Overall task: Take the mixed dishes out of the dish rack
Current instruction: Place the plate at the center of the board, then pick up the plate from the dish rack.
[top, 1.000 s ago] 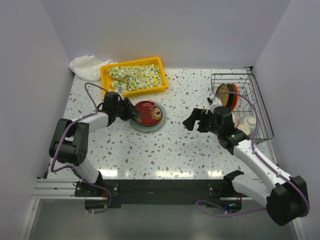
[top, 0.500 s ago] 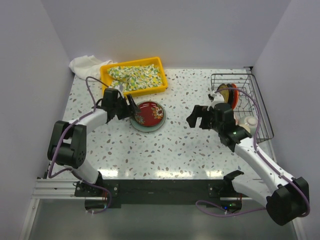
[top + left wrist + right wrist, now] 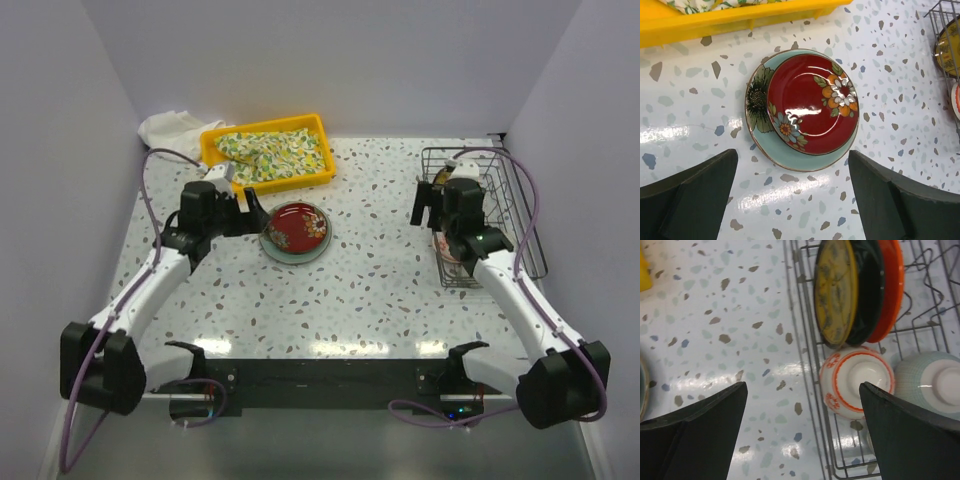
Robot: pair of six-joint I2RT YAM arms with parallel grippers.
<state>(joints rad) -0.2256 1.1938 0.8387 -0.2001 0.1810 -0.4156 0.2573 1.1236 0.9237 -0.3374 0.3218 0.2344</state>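
The dish rack (image 3: 527,215) is sitting at the right side of the tabletop (image 3: 370,290) and is holding most of the dishes. In its far part three plates are standing on edge, pressed together: a brown-yellow patterned plate (image 3: 835,290) nearest the rack's left wall, a dark plate (image 3: 867,295) behind it, and an orange-red plate (image 3: 891,285) last. Just in front of them two bowls are lying upside down side by side, a red-patterned white bowl (image 3: 855,382) and a celadon bowl (image 3: 927,385).

The right hand (image 3: 803,390) is hovering over the rack's left wall with its fingers spread wide and gripping nothing, one finger over the bare tabletop and the other over the bowls.

Near the middle of the tabletop a pale green-blue plate (image 3: 757,100) is lying flat, and a red bowl (image 3: 812,102) with painted flowers is resting in it, set toward its right side. The left hand (image 3: 792,157) is hanging just beside this pair, wide open and empty.

At the far left a yellow tray (image 3: 270,182) is holding a floral cloth (image 3: 270,152), and a white cloth (image 3: 168,130) is lying by the tray's back left corner.
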